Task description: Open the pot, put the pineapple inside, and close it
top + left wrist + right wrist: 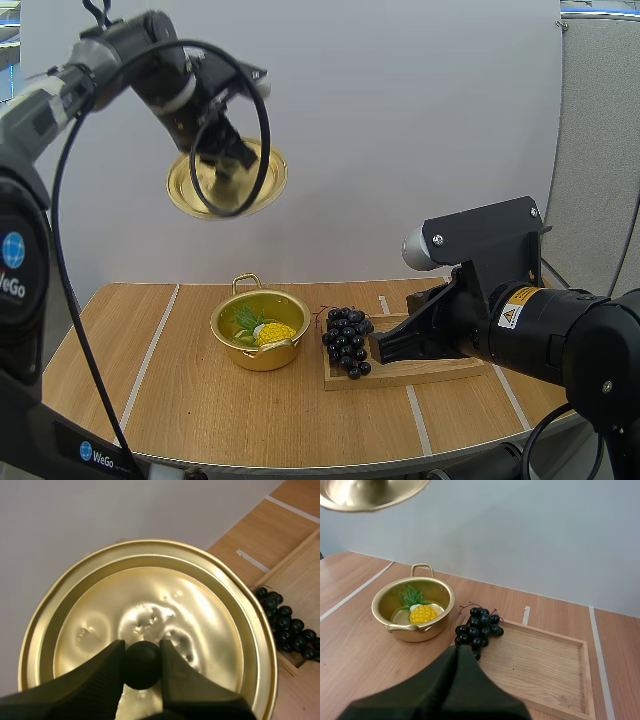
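A golden pot stands uncovered on the table with a yellow pineapple lying inside it; the right wrist view shows the pot and the pineapple too. My left gripper holds the golden lid high in the air above the pot, tilted. Its fingers pinch the lid's black knob in the left wrist view. My right gripper is shut on nothing, well above the wooden tray, just right of the grapes. Its fingers lie together as one dark wedge.
A bunch of dark grapes lies on the left end of the wooden tray, right beside the pot. White tape lines cross the wooden table. Bare tabletop lies left of and in front of the pot.
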Controlling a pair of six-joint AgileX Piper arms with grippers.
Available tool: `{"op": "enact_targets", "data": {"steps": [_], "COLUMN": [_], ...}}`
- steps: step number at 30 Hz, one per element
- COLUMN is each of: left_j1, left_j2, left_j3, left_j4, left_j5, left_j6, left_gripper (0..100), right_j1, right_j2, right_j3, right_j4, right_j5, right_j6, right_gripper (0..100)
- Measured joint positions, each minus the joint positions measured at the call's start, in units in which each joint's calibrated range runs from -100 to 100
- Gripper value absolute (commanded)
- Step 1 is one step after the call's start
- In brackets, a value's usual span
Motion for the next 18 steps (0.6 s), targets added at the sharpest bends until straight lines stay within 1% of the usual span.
{"op": "enact_targets", "data": {"steps": [9, 11, 18], "left_j1": [0.00, 0.00, 0.00], "left_j2": [2.09, 3.21, 6.06], "left_j3": [7.61, 10.44, 15.54], "left_j4": [-5.21, -6.50, -6.88], "left_j5": [-2.20, -4.93, -9.40], "left_j6": [3.38, 4.43, 5.00], "left_gripper": [0, 0, 0], "right_j1": [0.00, 0.00, 0.00], "right_j2": [0.00, 0.00, 0.00], "right_j3": [0.00, 0.00, 0.00], "right_j4": [0.00, 0.00, 0.00], "right_j5": [-0.40, -0.40, -0.55], "right_j6": [0.00, 0.00, 0.00], "right_gripper": [0, 0, 0]}}
